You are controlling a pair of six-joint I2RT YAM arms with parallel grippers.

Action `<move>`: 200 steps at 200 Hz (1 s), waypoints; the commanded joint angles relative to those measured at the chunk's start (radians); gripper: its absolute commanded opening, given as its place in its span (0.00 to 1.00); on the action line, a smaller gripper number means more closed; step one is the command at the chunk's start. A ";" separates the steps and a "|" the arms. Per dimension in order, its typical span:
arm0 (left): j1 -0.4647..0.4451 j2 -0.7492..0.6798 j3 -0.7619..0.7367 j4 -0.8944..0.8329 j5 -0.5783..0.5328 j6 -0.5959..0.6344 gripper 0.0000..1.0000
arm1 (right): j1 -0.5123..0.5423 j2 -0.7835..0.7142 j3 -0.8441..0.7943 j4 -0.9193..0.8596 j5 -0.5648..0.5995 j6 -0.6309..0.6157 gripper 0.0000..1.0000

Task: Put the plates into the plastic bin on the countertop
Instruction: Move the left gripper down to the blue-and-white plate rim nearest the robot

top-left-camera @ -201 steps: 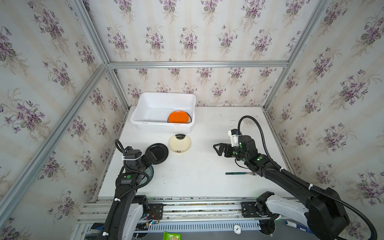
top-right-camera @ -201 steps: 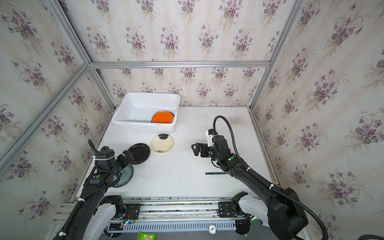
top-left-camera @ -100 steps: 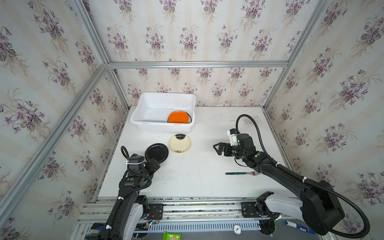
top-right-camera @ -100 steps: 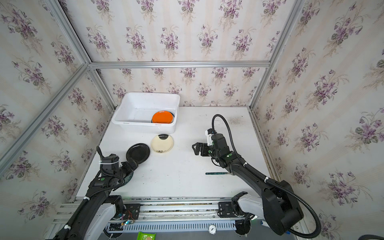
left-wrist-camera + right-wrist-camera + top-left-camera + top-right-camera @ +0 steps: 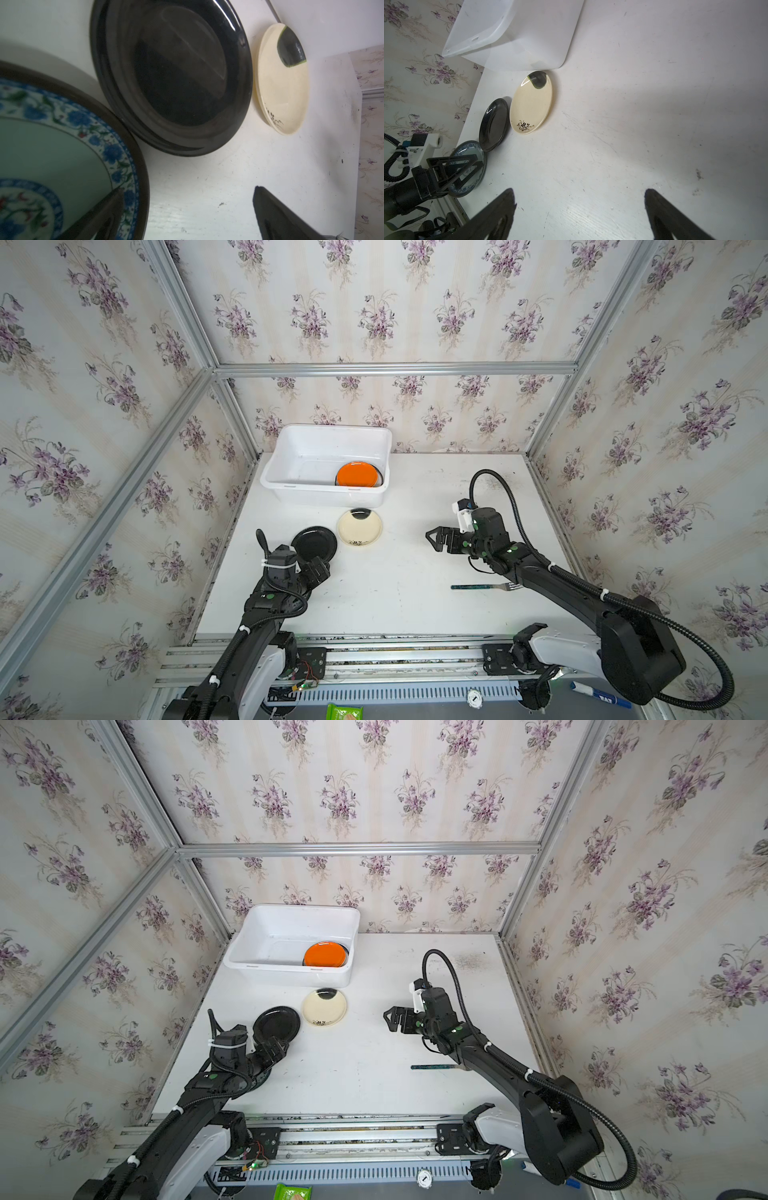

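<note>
countertop: flat white board, scuffed, dark specks; alu framing round it.
blue floral plate: glazed, round, shallow. Dark rim, blue flower band, pale green centre. Near-left of countertop, mostly hidden under L arm in both top views.
black plate: glossy, round, raised rim, plain. Just beyond floral plate; edges touching or overlapping, can't tell which.
plastic bin: white, smooth, rect. w/ rounded corners and flared rim. Back-left of countertop.
orange plate: glossy, round. Lies inside bin, near-right corner. Dark edge shows under it, poss. another plate, can't tell.
cream plate: smooth glaze, round. Dark patch at bin-side rim, small dark sprig opposite. On countertop just in front of bin, beside black plate w/ narrow gap.
fork: slim dark handle, metal tines. Flat on countertop, right half, tines toward R arm.
count: plates 4 clear (3 on countertop, 1 in bin); bin 1; fork 1; arms 2.
left gripper: arm folded low, wrist over near-left area. Jaws wide apart: one finger over floral plate's inside, other over bare top, rim between. Contact: can't tell. Nothing clamped.
right gripper: arm stretched fwd from base, wrist about level, above countertop right of centre. Points toward cream plate, well apart from it. Jaws spread wide, empty.
</note>
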 commanded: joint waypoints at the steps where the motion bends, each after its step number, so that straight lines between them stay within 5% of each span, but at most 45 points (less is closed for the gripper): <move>1: -0.053 0.030 0.002 -0.022 -0.012 -0.040 1.00 | -0.001 -0.003 0.007 0.018 0.000 -0.001 0.99; 125: -0.374 0.208 0.119 0.121 -0.072 -0.202 1.00 | -0.029 -0.020 -0.004 -0.003 0.020 -0.010 0.99; 200: -0.507 0.527 0.301 0.239 -0.027 -0.203 1.00 | -0.064 -0.098 -0.045 -0.026 0.048 -0.013 0.99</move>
